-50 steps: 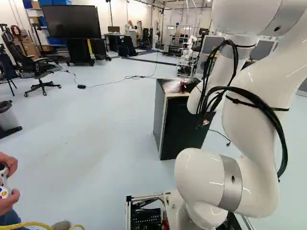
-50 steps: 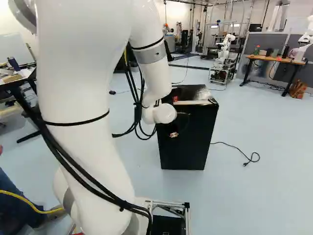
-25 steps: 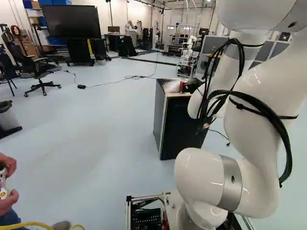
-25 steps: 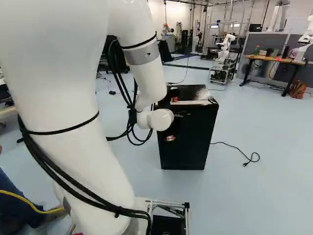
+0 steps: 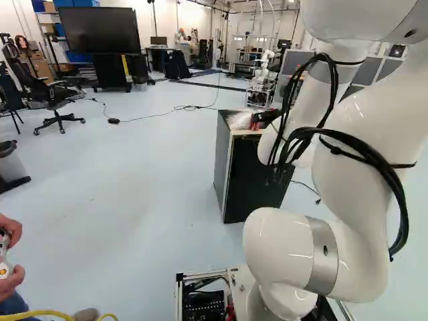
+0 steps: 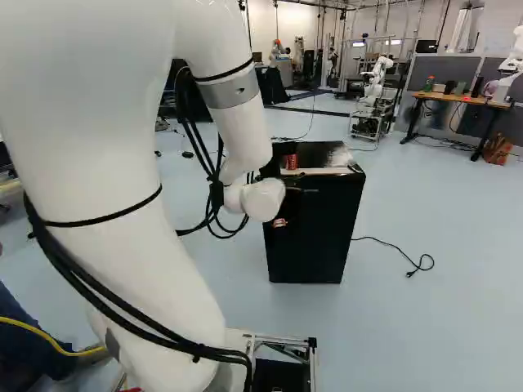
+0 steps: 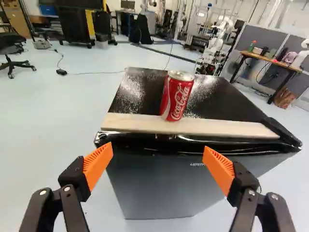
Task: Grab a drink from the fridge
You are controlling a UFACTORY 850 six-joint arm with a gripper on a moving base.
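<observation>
From the left: one orange pad [image 7: 98,163] is being held out, then, ahead of the gap, the upright red can [image 7: 177,96] is being supported on top by the fridge [image 7: 159,186], at the far edge of the pale strip [image 7: 227,127]; now the other pad [image 7: 219,169] is being shown, the gripper [image 6: 280,222] being held wide apart.

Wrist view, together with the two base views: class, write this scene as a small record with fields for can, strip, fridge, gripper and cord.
can: red, upright on the fridge top
strip: pale, along the top's near edge, by the can's foot
fridge: dark, on the floor
gripper: open, nothing gripped
cord: on the floor, right of the fridge in the right base view
</observation>
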